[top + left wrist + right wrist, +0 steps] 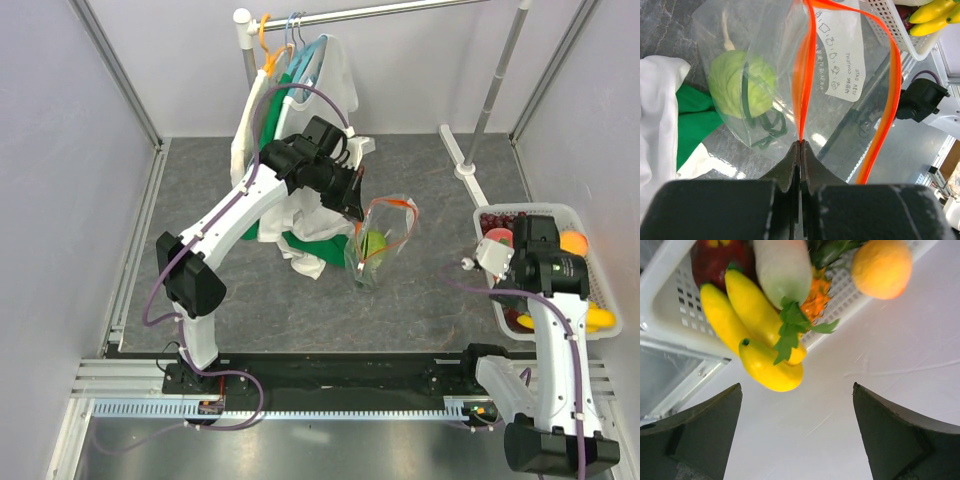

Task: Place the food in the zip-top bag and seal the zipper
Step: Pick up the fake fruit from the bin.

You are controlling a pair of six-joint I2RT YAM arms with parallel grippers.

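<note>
**Left gripper pinching bag mouth, right gripper gaping over basket**

One clear, floppy, see-through plastic zip-top bag point(388, 240) is hanging near the middle of the grey speckled table point(440, 160), its foot touching the surface. One thin red-orange plastic zipper point(803, 75) is running along the bag's mouth. Its two sides are parting into a loop, so the mouth is standing unsealed. One white printed label point(845, 65) is showing on the bag wall.

Inside the bag one pale green, round, leafy head point(740, 85) is lying low, with dark green strands looping across it.

The left gripper point(800, 144) is sitting at the bag's top edge, fingers pressed fully together on one side of the zipper.

Well to the right of the bag, one white slatted plastic basket point(498, 312) is holding the rest of the food:
- three smooth yellow bananas point(752, 307)
- one round orange fruit point(881, 267)
- one pale, whitish, long piece point(782, 270)
- one dark red piece point(715, 257)
- some green leaves point(790, 327)

The right gripper point(796, 385) is hovering over that basket, jaws spread wide and gripping nothing.

Just left of the bag and behind it, white cloth point(660, 100) and green cloth point(695, 117) are draping off a metal rack point(380, 12).
</note>
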